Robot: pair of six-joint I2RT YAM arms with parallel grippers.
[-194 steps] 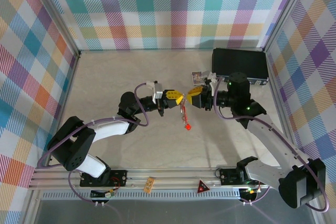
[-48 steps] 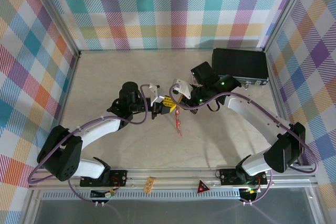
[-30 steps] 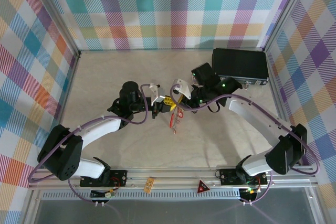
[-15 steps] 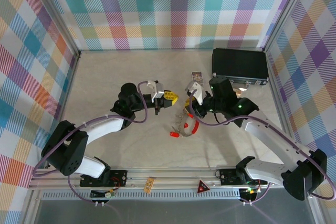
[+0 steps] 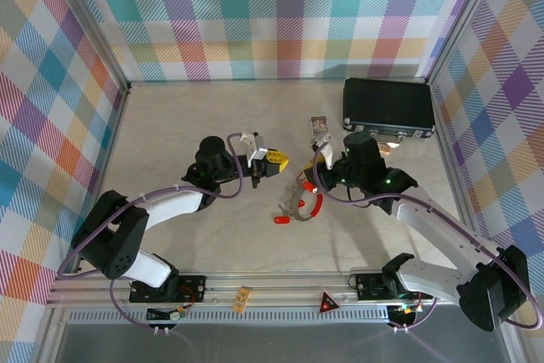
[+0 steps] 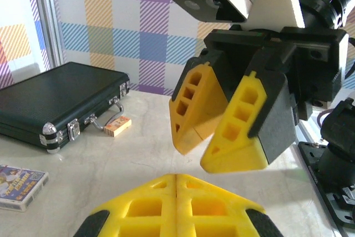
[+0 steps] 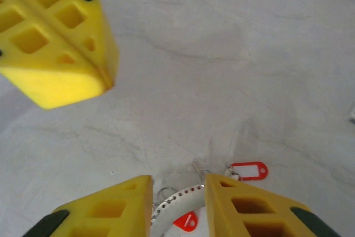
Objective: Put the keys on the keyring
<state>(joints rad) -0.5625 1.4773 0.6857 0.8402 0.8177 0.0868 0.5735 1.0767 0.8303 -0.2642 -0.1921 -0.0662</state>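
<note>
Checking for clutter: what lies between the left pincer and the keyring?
Bare tabletop, nothing else, between the left pincer and the keyring, seen in the right wrist view.

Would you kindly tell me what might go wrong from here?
The thin grey-white keyring with red sections lies flat on the table, so the parted fingers of the right gripper may push it away. The red plastic key tag beside it may get nudged. The shut left gripper hovers close: collision risk.
</note>
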